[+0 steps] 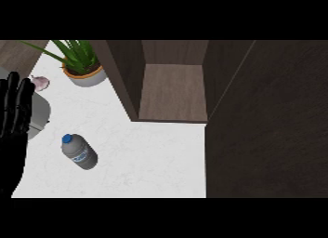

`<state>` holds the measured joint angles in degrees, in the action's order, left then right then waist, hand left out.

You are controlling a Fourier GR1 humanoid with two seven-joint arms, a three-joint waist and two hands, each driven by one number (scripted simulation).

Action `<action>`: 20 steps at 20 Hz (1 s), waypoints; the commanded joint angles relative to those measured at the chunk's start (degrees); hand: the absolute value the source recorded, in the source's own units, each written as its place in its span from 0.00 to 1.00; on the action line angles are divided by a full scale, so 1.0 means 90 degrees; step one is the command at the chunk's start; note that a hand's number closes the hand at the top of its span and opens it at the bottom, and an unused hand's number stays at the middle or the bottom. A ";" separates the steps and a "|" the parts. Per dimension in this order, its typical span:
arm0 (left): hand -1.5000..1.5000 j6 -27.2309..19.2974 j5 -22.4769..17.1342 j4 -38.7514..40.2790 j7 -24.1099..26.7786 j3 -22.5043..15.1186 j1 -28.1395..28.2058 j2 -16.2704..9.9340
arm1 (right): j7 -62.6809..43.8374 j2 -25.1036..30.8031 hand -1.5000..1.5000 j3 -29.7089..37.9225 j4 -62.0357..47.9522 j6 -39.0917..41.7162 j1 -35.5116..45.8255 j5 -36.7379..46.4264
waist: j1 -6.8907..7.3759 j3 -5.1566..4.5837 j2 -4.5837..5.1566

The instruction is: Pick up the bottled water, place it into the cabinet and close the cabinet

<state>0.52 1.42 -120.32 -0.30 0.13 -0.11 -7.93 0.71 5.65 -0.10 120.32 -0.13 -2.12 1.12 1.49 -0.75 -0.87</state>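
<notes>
So closest in, the left hand [7,125] is parked at the left edge of the view, fingers straight and pointing up, holding nothing. The right hand doesn't show at all.

Just to the right of that hand, the bottled water [79,151] is standing upright on the white counter [153,158], blue cap aimed up. It's near the hand but not touching it.

Behind the fingers there's a grey rounded thing [37,116], partly hidden, can't tell what it is. Further back sits a garlic bulb [41,82], then a potted plant [84,69] with long green leaves.

To the right of the plant the cabinet [173,90] stands open, wooden shelf visible inside, with its dark door [276,121] swung out and filling the right side.
</notes>
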 commanded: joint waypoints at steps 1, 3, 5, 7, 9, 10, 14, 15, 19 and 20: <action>0.00 0.0481 -0.0767 -0.0157 -0.0159 0.0552 0.0095 -0.0307 | 0.0221 -0.0069 0.00 -0.0212 -0.0118 0.0067 -0.0024 0.0212 | -0.0142 0.0082 0.0091; 0.00 0.1375 -0.1942 0.0290 0.0107 0.1085 0.0057 -0.0824 | 0.0071 -0.0093 0.00 -0.0316 0.0388 0.0129 -0.0492 0.0072 | -0.0174 0.0075 0.0081; 0.00 0.1964 -0.2649 0.0296 -0.0344 0.0905 0.0103 -0.1040 | -0.0069 -0.0075 0.00 -0.0362 0.0666 0.0143 -0.0553 0.0028 | -0.0192 0.0073 0.0066; 0.00 0.2146 -0.3361 0.0688 -0.0981 0.0535 0.0498 -0.0824 | -0.0201 0.0012 0.00 -0.0766 0.0545 0.0735 -0.0662 -0.0532 | -0.0142 0.0072 0.0079; 0.00 0.2360 -0.4270 0.0844 -0.1330 0.1094 0.0257 -0.1232 | -0.0412 0.0069 0.00 -0.0981 0.0719 0.0833 -0.0751 -0.0514 | -0.0147 0.0074 0.0079; 0.00 0.2474 -0.4719 0.0498 -0.1544 0.1201 0.0652 -0.1325 | -0.0669 0.0062 0.00 -0.1039 0.1108 0.0771 -0.0822 -0.0538 | -0.0069 0.0073 0.0036; 0.00 0.2383 -0.5892 0.0507 -0.2384 0.1778 0.0286 -0.2017 | -0.1147 -0.0009 0.00 -0.1312 0.1752 0.0688 -0.1118 -0.0591 | -0.0158 0.0084 0.0075; 0.00 0.2830 -0.6136 0.0702 -0.2143 0.2003 0.0657 -0.2063 | -0.1216 0.0075 0.00 -0.1533 0.2057 0.0739 -0.1478 -0.0354 | -0.0156 0.0080 0.0068; 0.00 0.2641 -0.6543 0.0082 -0.2727 0.2358 0.1110 -0.2212 | -0.1572 -0.0137 0.00 -0.1838 0.2271 0.0508 -0.1317 -0.0103 | -0.0124 0.0083 0.0076; 0.00 0.2482 -0.6936 0.0244 -0.3034 0.2503 0.0732 -0.2530 | -0.1679 -0.0245 0.00 -0.1763 0.1931 0.0392 -0.0772 -0.0110 | -0.0121 0.0083 0.0087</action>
<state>23.75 -54.22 -116.14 -22.17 19.30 6.34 -27.18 -11.03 5.12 -13.77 137.76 5.21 -12.39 -1.66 0.23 -0.02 -0.20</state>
